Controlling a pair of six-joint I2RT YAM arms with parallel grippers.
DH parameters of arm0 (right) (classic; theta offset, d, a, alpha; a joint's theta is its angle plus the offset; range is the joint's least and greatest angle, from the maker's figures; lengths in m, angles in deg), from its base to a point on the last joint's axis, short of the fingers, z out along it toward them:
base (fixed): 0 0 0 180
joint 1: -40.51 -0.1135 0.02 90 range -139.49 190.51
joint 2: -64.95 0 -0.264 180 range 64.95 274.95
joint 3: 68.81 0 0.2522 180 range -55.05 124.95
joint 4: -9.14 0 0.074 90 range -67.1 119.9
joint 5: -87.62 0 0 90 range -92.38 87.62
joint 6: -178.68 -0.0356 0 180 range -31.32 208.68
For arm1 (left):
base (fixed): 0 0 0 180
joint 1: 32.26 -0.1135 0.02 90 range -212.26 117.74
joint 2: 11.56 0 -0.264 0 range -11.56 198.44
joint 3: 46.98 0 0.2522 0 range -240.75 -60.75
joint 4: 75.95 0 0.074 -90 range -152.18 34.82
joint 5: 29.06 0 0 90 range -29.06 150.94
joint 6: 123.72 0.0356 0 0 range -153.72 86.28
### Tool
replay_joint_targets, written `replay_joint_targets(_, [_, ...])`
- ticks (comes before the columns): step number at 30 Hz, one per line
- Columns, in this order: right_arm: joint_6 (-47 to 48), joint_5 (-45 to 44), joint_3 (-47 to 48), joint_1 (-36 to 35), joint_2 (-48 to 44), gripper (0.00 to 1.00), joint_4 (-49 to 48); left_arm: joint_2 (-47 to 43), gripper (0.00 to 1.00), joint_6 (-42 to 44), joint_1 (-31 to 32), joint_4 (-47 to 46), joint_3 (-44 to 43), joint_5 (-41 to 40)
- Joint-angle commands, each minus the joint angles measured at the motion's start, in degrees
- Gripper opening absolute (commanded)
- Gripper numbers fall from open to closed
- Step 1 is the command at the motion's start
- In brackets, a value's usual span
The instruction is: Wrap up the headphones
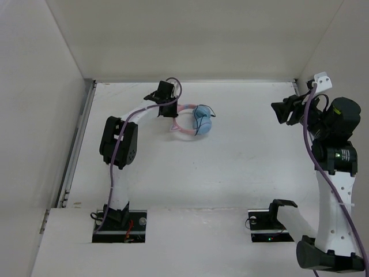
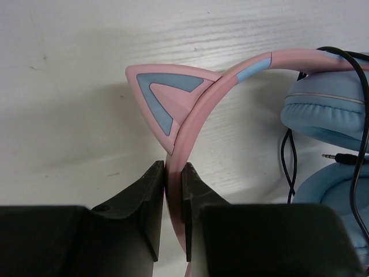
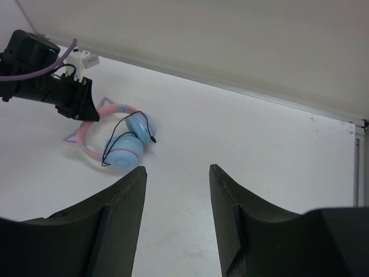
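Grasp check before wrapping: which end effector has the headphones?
The left end effector, shut on the pink headband just below a cat ear. The right end effector hangs open and empty, well away.

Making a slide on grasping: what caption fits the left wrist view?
Left gripper shut on the headphones at the pink headband below a cat ear; black cable by the blue ear cups.

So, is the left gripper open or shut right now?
Shut. The left gripper clamps the headphones by the pink headband, its fingers pressed against both sides.
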Motion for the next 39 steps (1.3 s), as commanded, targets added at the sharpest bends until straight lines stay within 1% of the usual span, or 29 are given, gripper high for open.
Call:
replay_joint_targets(1, [-2.3,2.2,-0.4,1.6,-0.6,0.53,-0.5,-0.9,0.02,-2.2,-1.3,-4.7,-4.5,3.9])
replay_joint_targets(5, [-3.3,3.2,-0.3,2.9,-0.6,0.53,-0.5,1.1,0.04,-2.2,-2.2,-4.0,-5.9,5.2])
replay_joint_targets(7, [-3.7,3.8,-0.3,3.6,-0.7,0.53,-0.2,2.1,0.06,-2.3,-2.7,-3.8,-6.4,6.1])
replay_joint_targets(10, [-3.7,4.0,-0.3,4.1,-1.0,0.53,0.2,2.8,0.07,-2.4,-3.0,-3.4,-6.6,6.5])
replay_joint_targets(16, [-3.3,4.5,-0.5,4.8,-1.3,0.53,1.0,3.6,0.11,-3.0,-3.6,-3.3,-6.9,7.0])
replay_joint_targets(20, [-3.7,5.0,-1.0,5.3,-1.7,0.53,1.1,3.9,0.20,-3.2,-3.5,-2.9,-6.8,7.3])
replay_joint_targets(22, [-3.7,5.2,-1.4,5.4,-2.0,0.53,1.1,3.9,0.22,-3.3,-3.4,-2.8,-6.6,7.7])
replay_joint_targets(26, [-3.7,5.2,-2.0,5.4,-2.6,0.53,1.2,3.5,0.31,-3.3,-3.2,-2.8,-6.4,7.6])
replay_joint_targets(28, [-3.7,5.2,-2.3,5.4,-2.8,0.53,1.2,3.1,0.32,-3.1,-3.2,-2.8,-6.0,7.3])
replay_joint_targets(31, [-3.7,5.5,-2.6,5.4,-3.3,0.53,1.2,2.2,0.39,-3.1,-3.4,-2.8,-5.2,7.0])
replay_joint_targets(32, [-3.7,5.5,-2.8,5.4,-3.4,0.53,1.2,1.8,0.39,-3.0,-3.5,-2.8,-4.9,7.0])
replay_joint_targets(34, [-3.5,5.6,-3.2,5.3,-3.6,0.53,1.2,0.3,0.42,-3.3,-4.1,-2.7,-4.3,7.0])
replay_joint_targets(36, [-3.0,5.3,-4.0,5.1,-4.2,0.53,1.2,-2.1,0.47,-4.4,-4.7,-2.3,-3.8,7.6])
replay_joint_targets(39, [-1.5,4.2,-6.5,5.1,-5.2,0.53,1.1,-8.1,0.52,-7.4,-5.1,-1.5,-3.4,9.1])
